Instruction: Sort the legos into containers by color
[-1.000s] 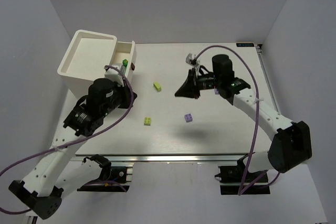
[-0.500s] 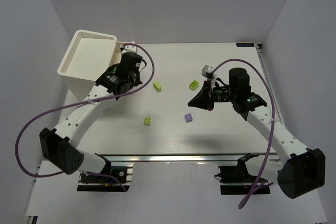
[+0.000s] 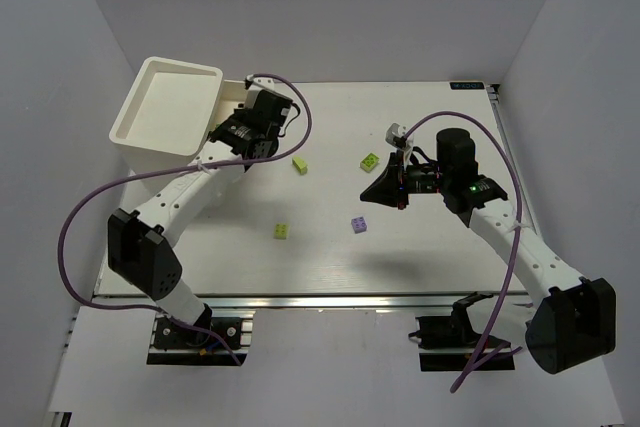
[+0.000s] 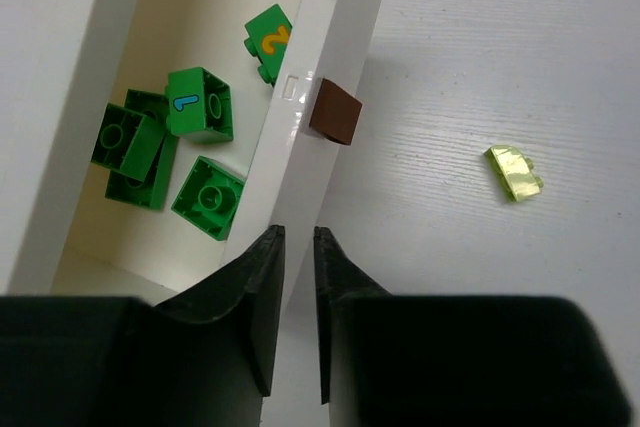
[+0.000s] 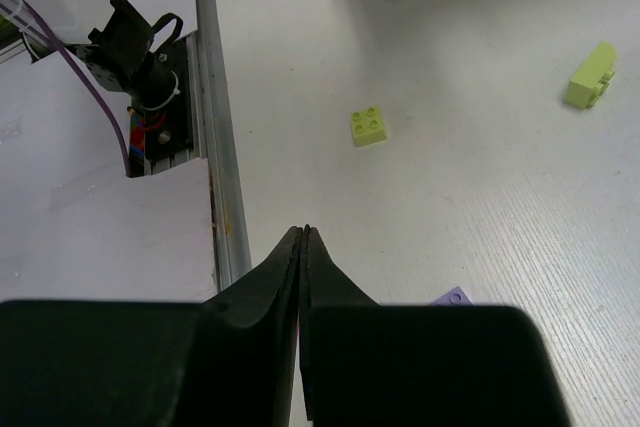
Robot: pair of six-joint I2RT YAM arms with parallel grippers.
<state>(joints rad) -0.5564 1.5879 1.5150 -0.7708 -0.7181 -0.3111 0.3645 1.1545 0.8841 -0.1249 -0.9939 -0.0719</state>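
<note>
Five dark green legos (image 4: 200, 102) lie in the open drawer (image 4: 292, 162), ahead-left of my left gripper (image 4: 293, 247). Its fingers are slightly parted and empty above the drawer's front edge, near the brown knob (image 4: 334, 112). Bare table (image 4: 480, 327) spreads to the right, with one yellow-green brick (image 4: 514, 172). My right gripper (image 5: 303, 235) is clenched and empty, with a lavender brick (image 5: 452, 297) just beside it.

Table (image 3: 440, 247): white top with faint wood grain. Cream-white box (image 3: 145, 154) sits on the far-left corner. Five loose legos lie directly on the top, all well apart:
- yellow-green wedge (image 3: 299, 164), near the box on its right
- far yellow-green brick (image 3: 370, 161), further right, about level with the wedge
- near yellow-green brick (image 3: 283, 231), four studs, closer to the front edge
- lavender brick (image 3: 358, 224), right of that one, roughly mid-table
- another lavender brick, hidden under the right gripper
</note>
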